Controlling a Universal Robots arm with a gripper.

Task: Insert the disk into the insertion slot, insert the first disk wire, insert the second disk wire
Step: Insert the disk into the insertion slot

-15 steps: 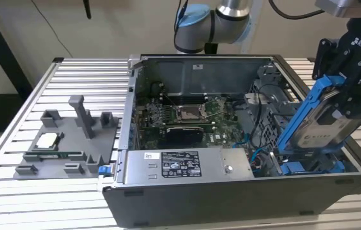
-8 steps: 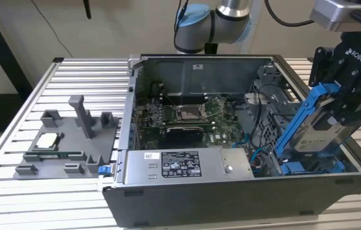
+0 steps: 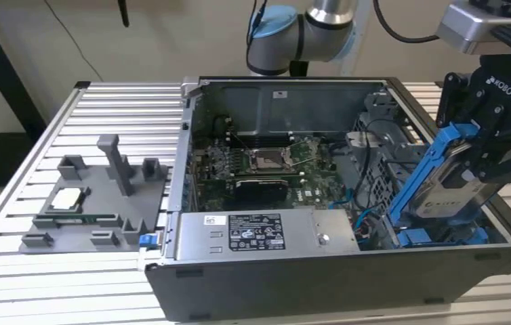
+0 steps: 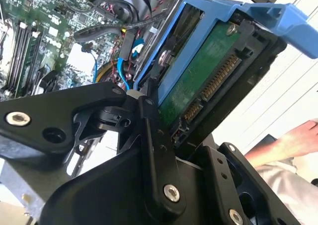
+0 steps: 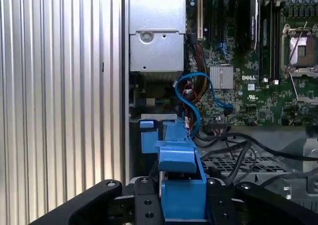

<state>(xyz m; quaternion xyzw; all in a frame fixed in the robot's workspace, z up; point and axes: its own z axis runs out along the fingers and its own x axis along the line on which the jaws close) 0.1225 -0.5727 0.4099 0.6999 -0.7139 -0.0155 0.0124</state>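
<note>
Step in hand: seating the disk (image 3: 444,186) in the insertion slot (image 3: 377,223); neither wire step shows as begun.
Gripper: the gripper (image 3: 469,170) is clamped across the disk's blue carrier frame, one finger on each broad face, as the first wrist view shows at the carrier (image 5: 181,185).
Disk position: held up on edge and leaning, its lower end down inside the computer case (image 3: 328,284) at the exterior view's right, its upper end well above the case rim. It is not seated.
Connector end: in the second wrist view the green circuit board and its row of contacts (image 4: 211,88) face the camera (so the connectors look to be at the upper, trailing end).
Slot surroundings: another blue carrier (image 3: 445,237) sits low in the bay, and a blue data cable (image 5: 191,93) loops just beside the bay mouth, near the power supply (image 5: 156,48).
Doing it well, in my judgement: bring the frame square to the bay walls before pushing, since the fit looks snug and a leaning frame would likely jam.
Risk: the loose cables could get trapped under the frame.
Bystander: a person's forearm (image 4: 293,135) lies outside the case, apart from the disk.
</note>
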